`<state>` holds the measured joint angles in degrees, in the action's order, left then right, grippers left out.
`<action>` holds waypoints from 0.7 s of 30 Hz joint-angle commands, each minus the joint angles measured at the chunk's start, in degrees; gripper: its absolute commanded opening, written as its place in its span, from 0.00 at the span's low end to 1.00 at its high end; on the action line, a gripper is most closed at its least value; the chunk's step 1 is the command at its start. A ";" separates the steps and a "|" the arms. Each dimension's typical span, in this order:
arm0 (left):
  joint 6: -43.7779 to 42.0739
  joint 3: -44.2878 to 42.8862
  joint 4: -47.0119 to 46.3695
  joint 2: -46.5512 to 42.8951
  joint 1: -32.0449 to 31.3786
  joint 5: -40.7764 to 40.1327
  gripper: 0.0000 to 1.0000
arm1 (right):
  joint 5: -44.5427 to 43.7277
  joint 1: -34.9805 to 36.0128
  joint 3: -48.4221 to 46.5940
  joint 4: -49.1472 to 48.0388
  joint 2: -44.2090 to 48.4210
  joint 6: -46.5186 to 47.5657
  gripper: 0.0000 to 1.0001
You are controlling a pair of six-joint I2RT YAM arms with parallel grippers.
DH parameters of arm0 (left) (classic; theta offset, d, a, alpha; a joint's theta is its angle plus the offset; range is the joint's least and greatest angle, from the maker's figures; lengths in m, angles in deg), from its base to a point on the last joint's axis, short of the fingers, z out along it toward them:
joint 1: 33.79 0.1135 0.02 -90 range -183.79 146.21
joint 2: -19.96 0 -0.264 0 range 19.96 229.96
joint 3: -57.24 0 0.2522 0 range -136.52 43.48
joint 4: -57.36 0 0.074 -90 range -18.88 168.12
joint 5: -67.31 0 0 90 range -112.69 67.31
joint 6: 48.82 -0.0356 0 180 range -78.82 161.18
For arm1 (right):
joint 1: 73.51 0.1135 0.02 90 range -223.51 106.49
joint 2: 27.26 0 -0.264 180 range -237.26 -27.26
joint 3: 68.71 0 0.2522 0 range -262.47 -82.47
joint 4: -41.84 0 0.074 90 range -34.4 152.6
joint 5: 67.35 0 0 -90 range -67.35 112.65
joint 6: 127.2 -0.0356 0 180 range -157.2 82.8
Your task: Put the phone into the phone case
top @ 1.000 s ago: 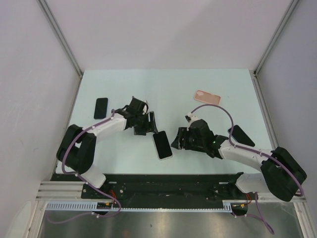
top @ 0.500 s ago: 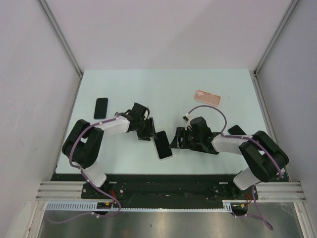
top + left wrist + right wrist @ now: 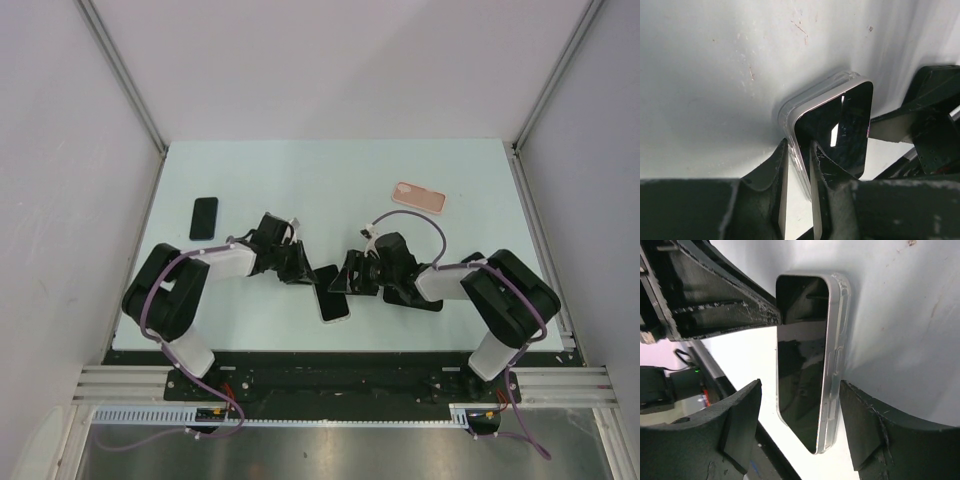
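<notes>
A black-screened phone (image 3: 335, 300) lies face up inside a clear phone case (image 3: 790, 112) on the pale table, near the front middle. My left gripper (image 3: 305, 272) stands at its far left corner. In the left wrist view the left gripper (image 3: 799, 145) has narrow jaws, one finger outside the case wall, the other finger (image 3: 822, 175) on the phone (image 3: 837, 125) screen, the wall pinched between them. My right gripper (image 3: 800, 390) is open and straddles the phone (image 3: 800, 365) across its width. Its right finger sits close to the case (image 3: 836, 365) side.
A second black phone (image 3: 203, 217) lies at the back left. A pink phone case (image 3: 419, 197) lies at the back right. The two grippers nearly meet over the cased phone; the left gripper's black fingers (image 3: 715, 305) fill the upper left of the right wrist view.
Both arms have closed in on the cased phone from either side. The left jaws have narrowed onto the case wall. The right jaws have widened a little and now straddle the phone.
</notes>
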<state>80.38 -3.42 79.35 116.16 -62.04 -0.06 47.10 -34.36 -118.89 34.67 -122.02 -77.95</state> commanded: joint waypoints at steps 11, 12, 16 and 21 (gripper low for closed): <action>0.97 4.98 -5.25 1.80 -2.07 12.97 0.16 | 13.70 -2.33 -1.11 -14.85 -8.78 -10.31 0.68; 0.88 4.97 -4.98 1.79 -2.07 12.79 0.16 | 13.44 -2.33 -1.19 -14.32 -8.60 -10.31 0.67; 0.79 4.79 -4.63 1.79 -1.98 12.35 0.17 | 12.91 -2.68 -1.10 -10.46 -7.37 -8.21 0.59; 0.88 4.79 -4.19 1.88 -1.81 10.77 0.17 | 12.99 -3.30 -1.19 -7.55 -5.96 -6.44 0.49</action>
<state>81.67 1.06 72.70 116.73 -61.52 8.12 58.13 -37.79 -119.13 25.95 -129.49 -86.35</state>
